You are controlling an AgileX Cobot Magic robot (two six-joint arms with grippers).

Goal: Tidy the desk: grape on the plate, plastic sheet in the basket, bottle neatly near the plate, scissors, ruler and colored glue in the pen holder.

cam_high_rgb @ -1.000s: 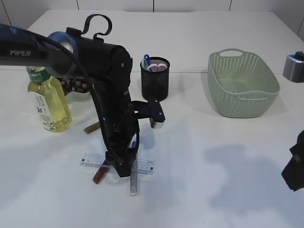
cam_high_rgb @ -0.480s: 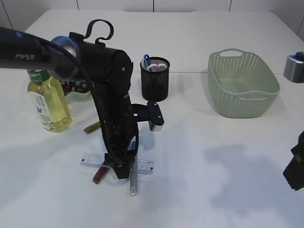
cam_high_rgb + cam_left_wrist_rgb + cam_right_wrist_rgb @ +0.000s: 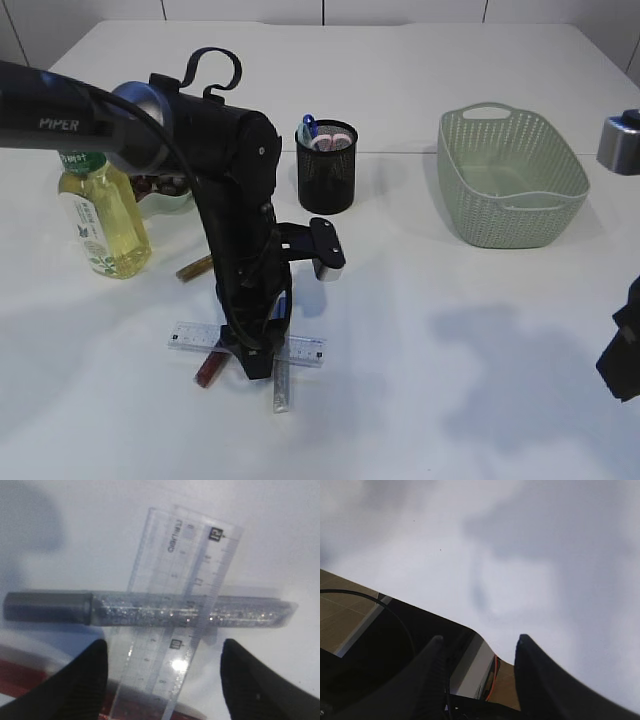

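White tabletop (image 3: 480,380) under our spread left gripper (image 3: 162,680) carries a ruler (image 3: 182,605); right gripper (image 3: 480,655) likewise parted.

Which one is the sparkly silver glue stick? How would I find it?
Look at the big black robot arm on the left of the white table. Right under its hand lies a see-through ruler, and the silver glitter glue lies across it. The tube beside it is red; this one is grey and sparkly.
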